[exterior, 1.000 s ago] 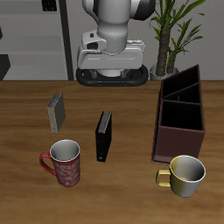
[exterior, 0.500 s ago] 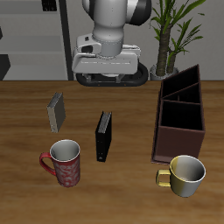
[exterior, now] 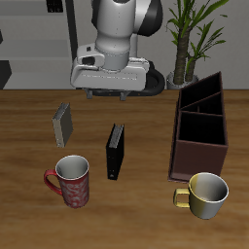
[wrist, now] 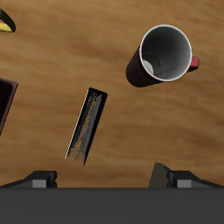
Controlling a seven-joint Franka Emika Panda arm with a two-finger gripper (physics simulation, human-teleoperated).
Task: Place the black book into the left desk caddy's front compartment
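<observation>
The black book [exterior: 115,151] stands upright on the table near its middle, thin with a pale page edge; in the wrist view it [wrist: 87,124] shows edge-on from above. The left desk caddy [exterior: 200,126], dark reddish-brown with inner dividers, stands beside it; one corner of it [wrist: 5,103] shows in the wrist view. My gripper [exterior: 109,94] hangs high above the table, behind the book, open and empty; its two fingertips [wrist: 38,178] show spread wide apart in the wrist view.
A smaller grey book [exterior: 63,124] stands farther back. A dark red mug [exterior: 70,181] sits near the front edge and also shows in the wrist view [wrist: 161,54]. A yellow mug [exterior: 205,195] sits in front of the caddy. A potted plant [exterior: 187,39] stands at the back.
The gripper has moved sideways away from the caddy and slightly forward, toward above the black book. Nothing on the table has moved.
</observation>
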